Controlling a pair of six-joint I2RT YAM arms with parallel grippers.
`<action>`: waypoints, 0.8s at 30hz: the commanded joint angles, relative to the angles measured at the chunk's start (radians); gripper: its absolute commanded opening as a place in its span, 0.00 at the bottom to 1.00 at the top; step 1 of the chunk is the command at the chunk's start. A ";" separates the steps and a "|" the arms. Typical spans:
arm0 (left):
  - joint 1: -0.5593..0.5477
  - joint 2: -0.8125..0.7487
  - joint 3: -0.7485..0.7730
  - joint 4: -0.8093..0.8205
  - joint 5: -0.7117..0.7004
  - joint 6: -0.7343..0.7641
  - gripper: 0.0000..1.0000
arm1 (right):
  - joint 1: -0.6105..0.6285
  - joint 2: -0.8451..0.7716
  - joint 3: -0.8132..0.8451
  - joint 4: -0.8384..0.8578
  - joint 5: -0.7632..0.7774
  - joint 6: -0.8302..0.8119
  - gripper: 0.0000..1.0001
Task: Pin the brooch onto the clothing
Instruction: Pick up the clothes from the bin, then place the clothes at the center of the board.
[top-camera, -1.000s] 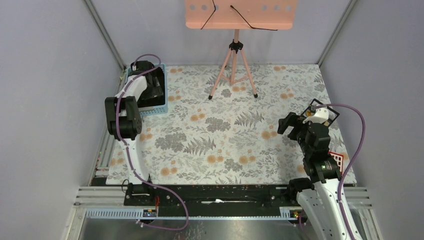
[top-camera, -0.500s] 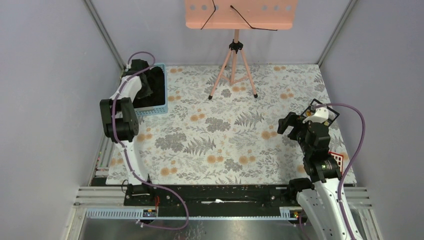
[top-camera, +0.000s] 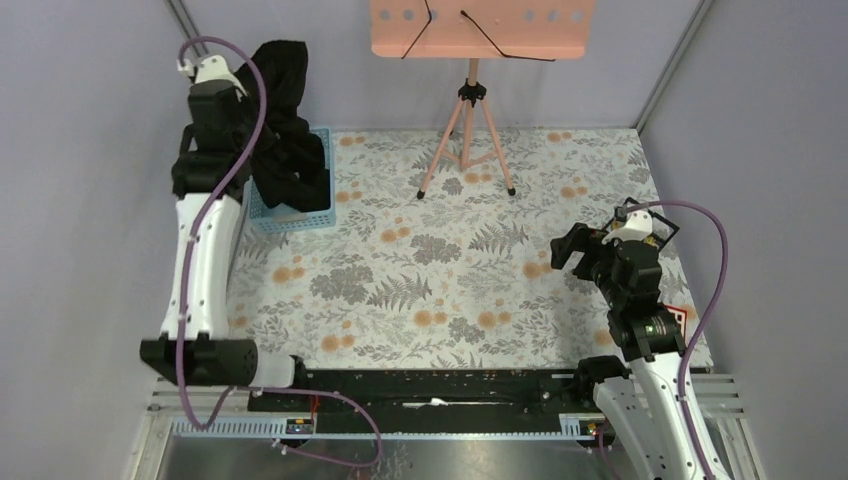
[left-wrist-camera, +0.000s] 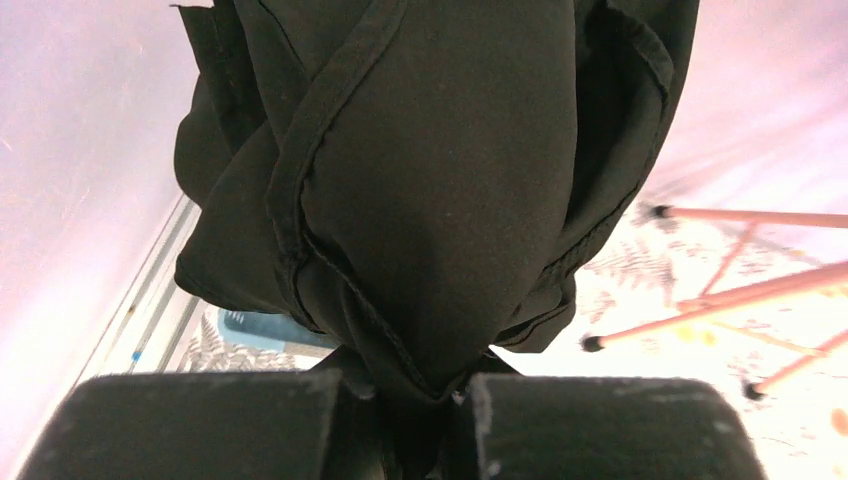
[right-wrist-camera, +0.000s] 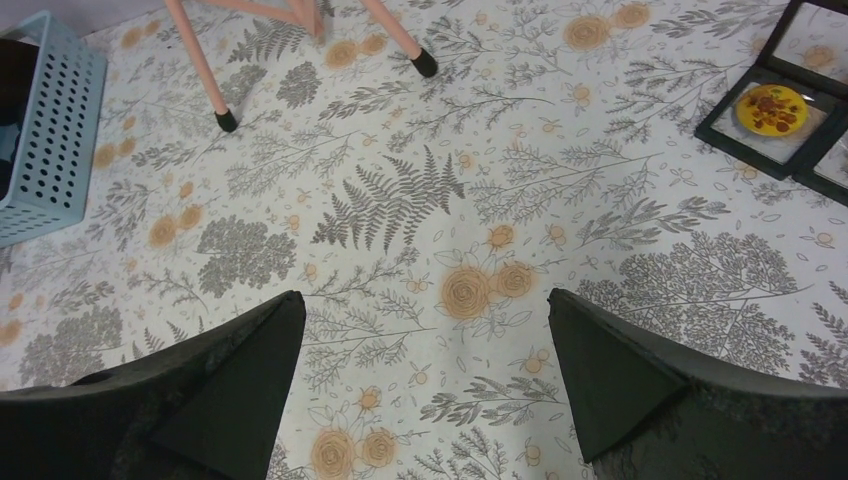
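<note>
1. The flowered table (top-camera: 450, 290) ran up to grey walls on the left, back and right. You had its whole middle open between the two arms.
2. The clothing (top-camera: 285, 140) hung bunched at the far-left corner, close to the left wall, with its lower folds down at the blue basket (top-camera: 297, 220). In the left wrist view it filled nearly everything, so you could not make out collar, buttons or sleeves.
3. The pink stand (top-camera: 470, 120) stood at the back middle on three spread legs, with its top cut off by the upper edge.
4. Your left gripper (left-wrist-camera: 410, 395) was pinched closed on a fold of the clothing, and its fingertips were buried in cloth.
5. Your right gripper (right-wrist-camera: 422, 310) hung with its jaws wide and nothing between them, over bare table near the right side.
6. The brooch (right-wrist-camera: 771, 106), round and yellow with red marks, lay in a black frame (right-wrist-camera: 735, 150) by the right edge, well apart from the clothing. The frame ran out of the picture.
</note>
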 joint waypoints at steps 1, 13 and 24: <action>-0.041 -0.104 0.098 0.007 0.099 0.018 0.00 | 0.002 0.009 0.060 -0.009 -0.074 0.000 1.00; -0.189 -0.155 0.522 -0.131 0.480 -0.011 0.00 | 0.002 0.019 0.083 -0.024 -0.133 0.019 1.00; -0.190 -0.147 0.598 0.166 0.783 -0.286 0.00 | 0.002 0.004 0.098 -0.060 -0.152 0.018 1.00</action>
